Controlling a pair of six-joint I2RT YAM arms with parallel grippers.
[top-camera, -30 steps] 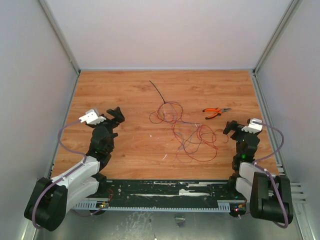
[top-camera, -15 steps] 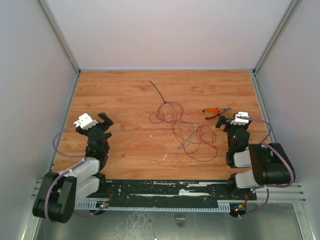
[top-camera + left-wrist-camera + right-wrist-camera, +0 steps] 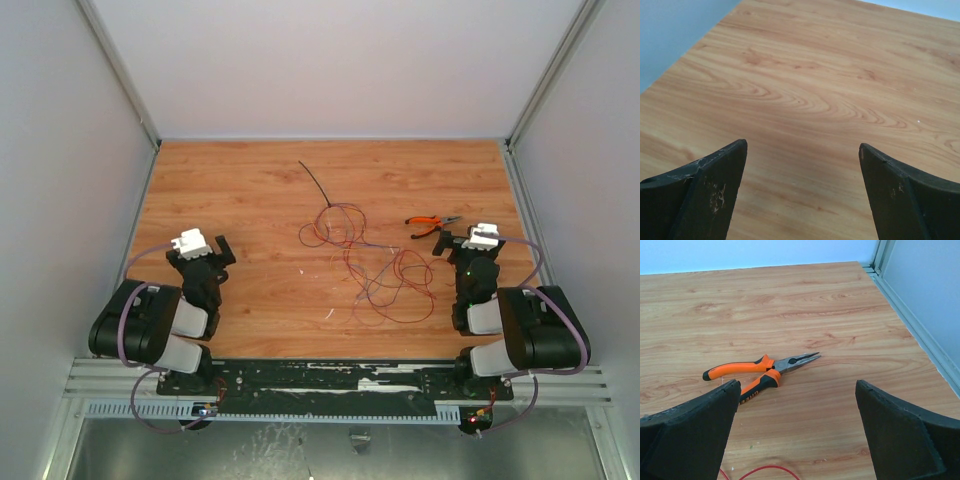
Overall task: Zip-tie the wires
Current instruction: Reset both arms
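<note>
The wires (image 3: 370, 268) lie in a loose red, dark and purple-grey tangle on the middle of the wooden table. The zip tie (image 3: 316, 184), a thin black strip, lies just beyond them, towards the back. My left gripper (image 3: 212, 252) is low at the left, well apart from the wires. In its wrist view it (image 3: 802, 145) stands open over bare wood. My right gripper (image 3: 452, 247) sits just right of the tangle. It (image 3: 797, 382) is open and empty, with one red wire loop (image 3: 760, 468) at the bottom edge of that view.
Orange-handled pliers (image 3: 432, 224) lie at the back right, just ahead of the right gripper, and show again as pliers (image 3: 760, 371) in the right wrist view. Grey walls close in the table (image 3: 250, 190) on three sides, with a metal rail (image 3: 920, 335) along the right edge.
Both arms have folded back towards their bases. The right one settled half a second ago; the left one kept folding and its gripper shifted slightly right. Wires, zip tie and pliers have not moved.
</note>
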